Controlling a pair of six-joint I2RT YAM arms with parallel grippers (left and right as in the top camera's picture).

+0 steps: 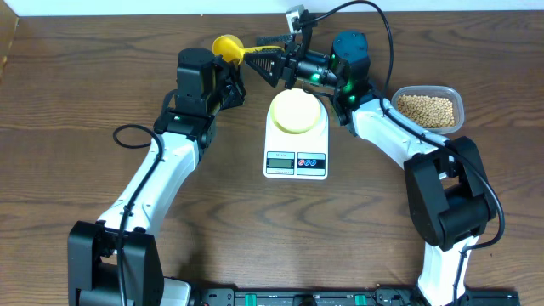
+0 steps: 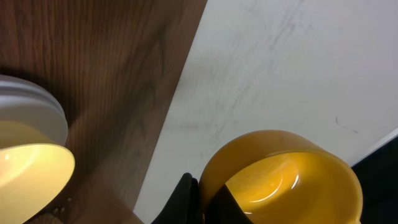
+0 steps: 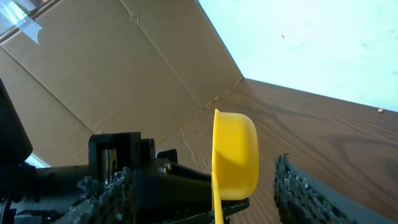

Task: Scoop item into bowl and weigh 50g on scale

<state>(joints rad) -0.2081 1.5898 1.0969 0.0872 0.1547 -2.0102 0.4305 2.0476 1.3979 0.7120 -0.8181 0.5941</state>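
I'm at the very start of the scooping step. The pale-yellow bowl point(image 1: 296, 110) sits empty on the white scale point(image 1: 323, 140) at the middle of the table point(image 1: 357, 221), and the beans point(image 1: 425, 109) all lie in the clear container point(image 1: 460, 107) off to the right, well apart from the scoop. The yellow scoop point(image 1: 227, 44) hangs empty behind the scale, and the left fingers point(image 2: 185, 198) look clamped shut at the base of its cup. The right fingers point(image 3: 305, 186) stand open on either side of it, touching nothing that I can make out. It reads to me as a handover between the arms. The beans are on the right arm's side, so next I'd close the right fingers squarely on the handle before the left lets go, then carry the scoop across to the container.
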